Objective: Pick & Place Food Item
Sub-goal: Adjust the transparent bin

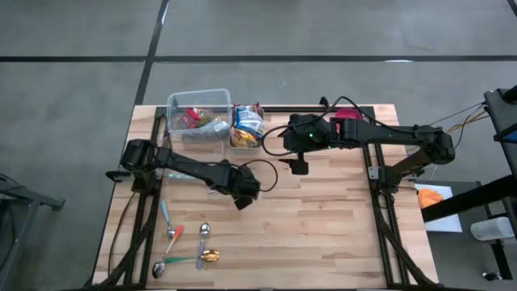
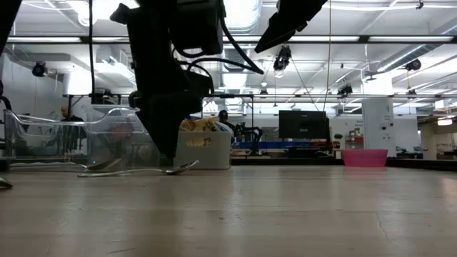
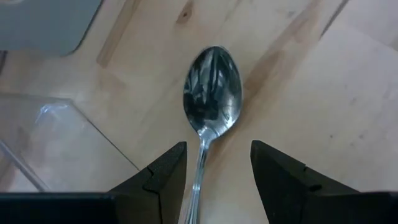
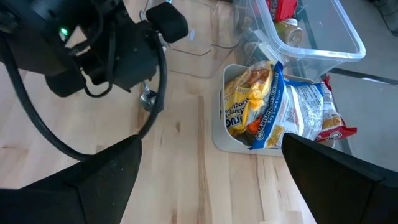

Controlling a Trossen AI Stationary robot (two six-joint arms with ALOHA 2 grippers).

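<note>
A spoon [image 3: 211,93] lies on the pale wood bench [image 1: 323,226] between the left gripper [image 3: 214,177]'s part-open fingers; the right gripper [image 4: 211,180] gapes empty; ceiling lights glow behind.

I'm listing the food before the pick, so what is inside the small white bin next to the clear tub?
The white bin holds crinkled snack bags, yellow and blue, sticking out over its rim. Anything beneath them is covered, so the count is unclear.
</note>
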